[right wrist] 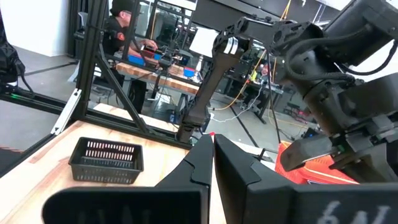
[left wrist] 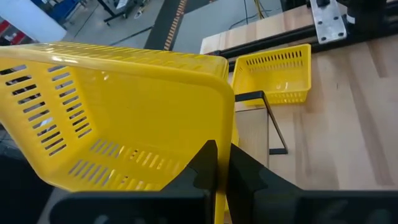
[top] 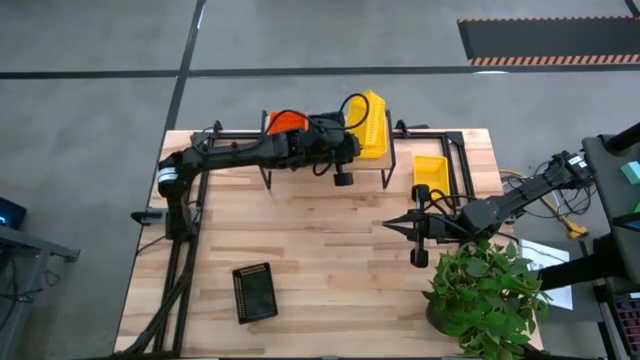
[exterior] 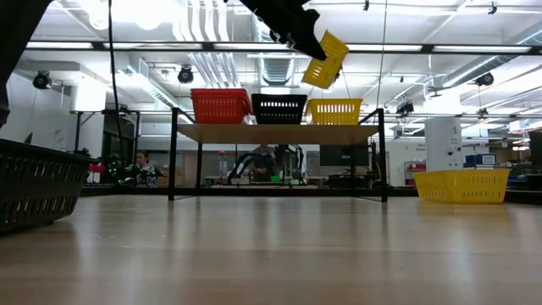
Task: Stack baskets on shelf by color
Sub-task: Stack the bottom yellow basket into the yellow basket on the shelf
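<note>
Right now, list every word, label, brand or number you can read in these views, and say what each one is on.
None can be read.
The yellow basket held by the left end effector shows no print.
The black basket shows none either.
White marks at the bottom edge of the right wrist view are cut off and unreadable.

Left end effector (left wrist: 222,163) raised high, fingers clamped together; right end effector (top: 392,226) just as high, parked, fingers together.

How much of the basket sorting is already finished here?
Done: red, black and yellow baskets sit on the shelf. In hand: the left gripper holds a tilted yellow basket above it. Left: the yellow basket and black basket on the table.
</note>
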